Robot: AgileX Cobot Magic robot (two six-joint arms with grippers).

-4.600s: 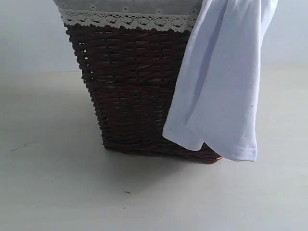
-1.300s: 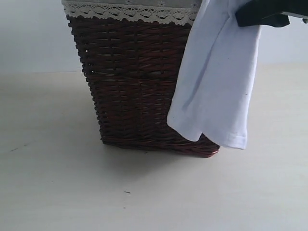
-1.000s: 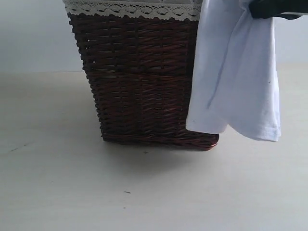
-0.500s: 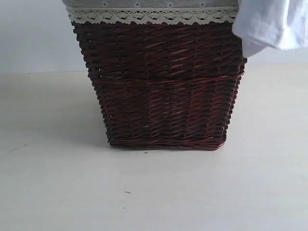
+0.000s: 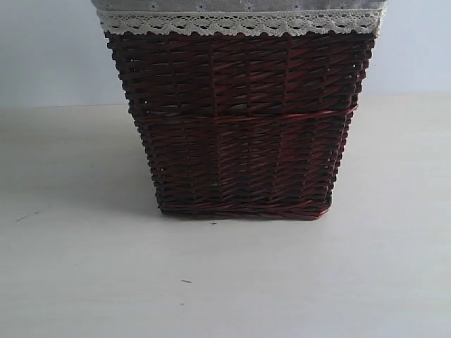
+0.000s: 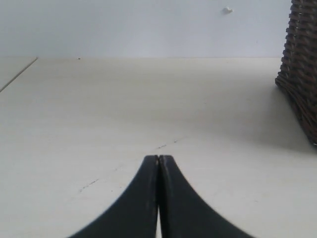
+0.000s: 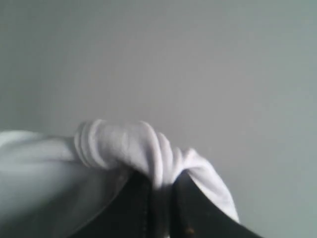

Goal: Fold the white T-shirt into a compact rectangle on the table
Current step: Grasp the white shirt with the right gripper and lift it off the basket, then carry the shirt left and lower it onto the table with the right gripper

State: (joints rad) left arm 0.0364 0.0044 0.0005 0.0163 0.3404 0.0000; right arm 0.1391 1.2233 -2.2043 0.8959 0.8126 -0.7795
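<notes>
Pinching white T-shirt (image 7: 124, 144) in right tool (image 7: 161, 184), wrist cam only, ext view shows basket (image 5: 239, 127), left tool (image 6: 158, 159) closed, empty

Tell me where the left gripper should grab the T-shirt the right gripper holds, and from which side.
Grip the ribbed edge of the white T-shirt, just beside where the right gripper pinches a bunched fold. It is thick and stands proud of the cloth. Probably come from the side where the cloth trails away; the left gripper, now shut over the table, must open first.
</notes>
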